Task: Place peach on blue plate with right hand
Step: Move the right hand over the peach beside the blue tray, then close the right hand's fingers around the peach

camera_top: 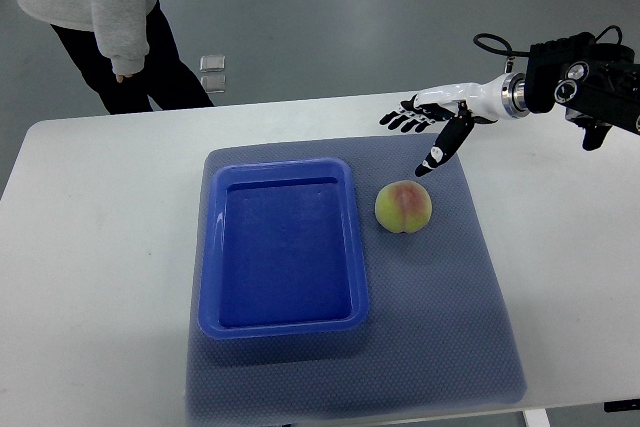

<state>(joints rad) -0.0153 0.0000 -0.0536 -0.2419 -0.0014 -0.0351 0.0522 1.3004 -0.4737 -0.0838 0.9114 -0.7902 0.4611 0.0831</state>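
Top view: round fuzzy peach (404, 207) beside rectangular blue plate (284, 319)

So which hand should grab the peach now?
Right. The right hand hovers open just above and beside the peach, which lies on the mat right of the blue plate. No left arm shows.

the right hand (432, 119) has a white palm and black fingers (400, 119), its thumb tipped white. just below the thumb tip lies a yellow-green peach (404, 207) with a pink-red blush. farther left of the fingers sits a bright blue plate (283, 325), plain and glossy, on a grey-blue mat (450, 307) with a fine dotted weave, over a white table (100, 247).
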